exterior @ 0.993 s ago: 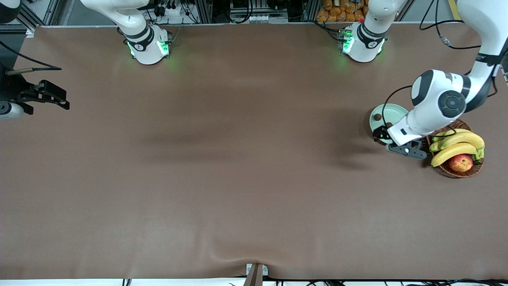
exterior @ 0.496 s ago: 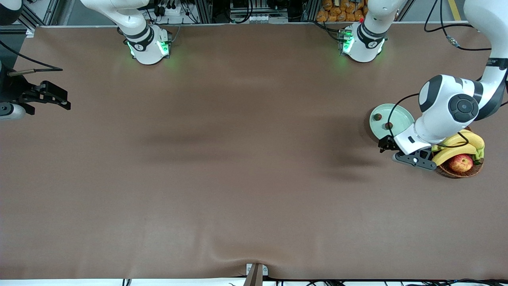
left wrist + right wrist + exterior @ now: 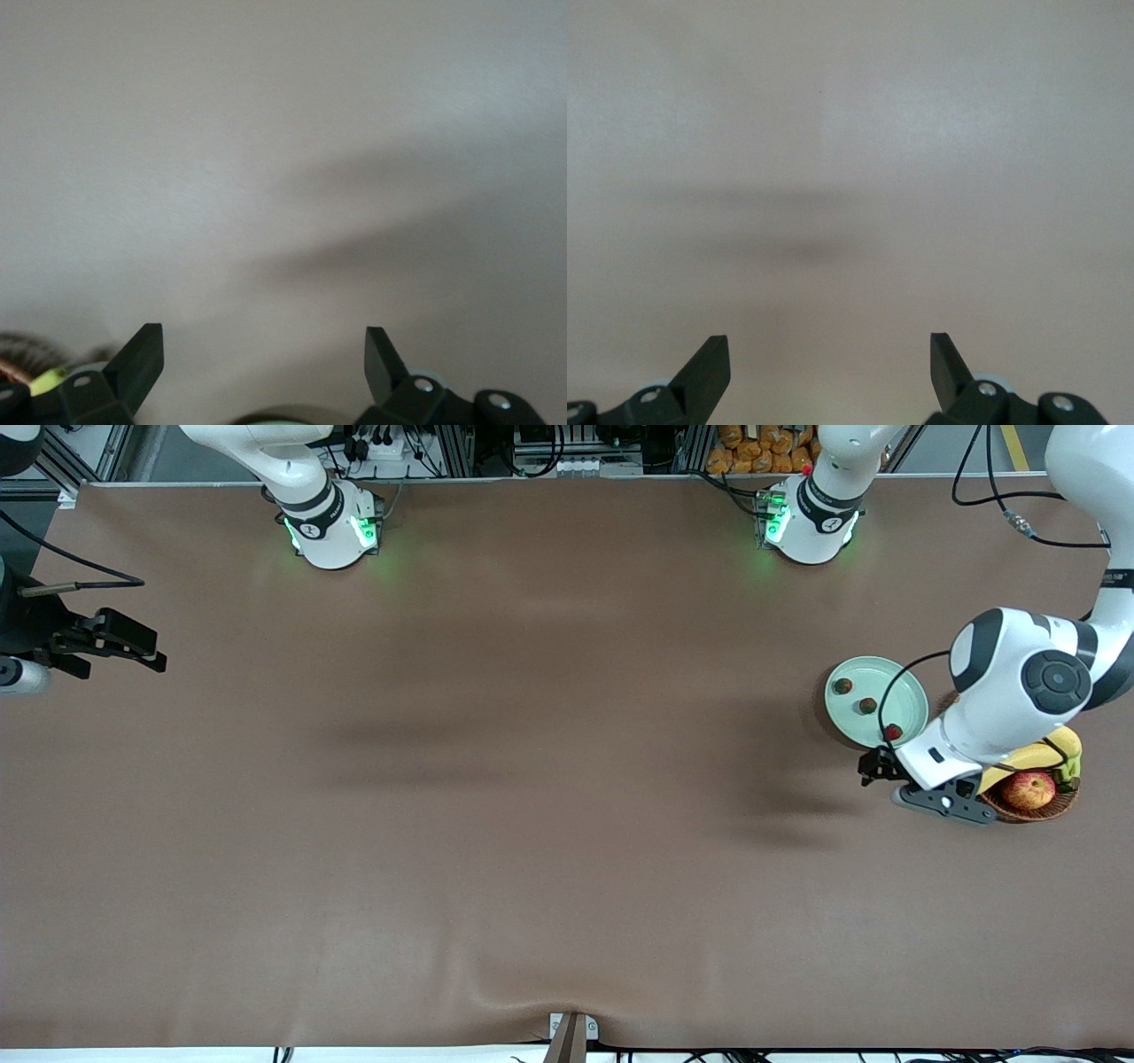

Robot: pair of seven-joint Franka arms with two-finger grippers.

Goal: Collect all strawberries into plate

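- Resting in the pale mint-green plate (image 3: pixel 904 691) at the left arm's end of the brown counter (image 3: pixel 532 779): 3 strawberries (image 3: pixel 867 706), spread apart in a rough line.
- Hovering over bare counter just beside the plate's rim and next to the wicker basket (image 3: pixel 1050 806): left end effector (image 3: pixel 877 766), fingers (image 3: pixel 142 359) spread wide, holding nothing.
- Seen in the left wrist view: only counter and shadow between the 2 open fingers.
- Sitting in the basket: a red-yellow apple (image 3: pixel 1029 789) and bananas (image 3: pixel 1045 751), partly hidden under the left arm.
- Waiting at the counter's edge, at the right arm's end: right end effector (image 3: pixel 151 654), fingers (image 3: pixel 709 363) fully apart and empty, with only plain counter in the right wrist view.
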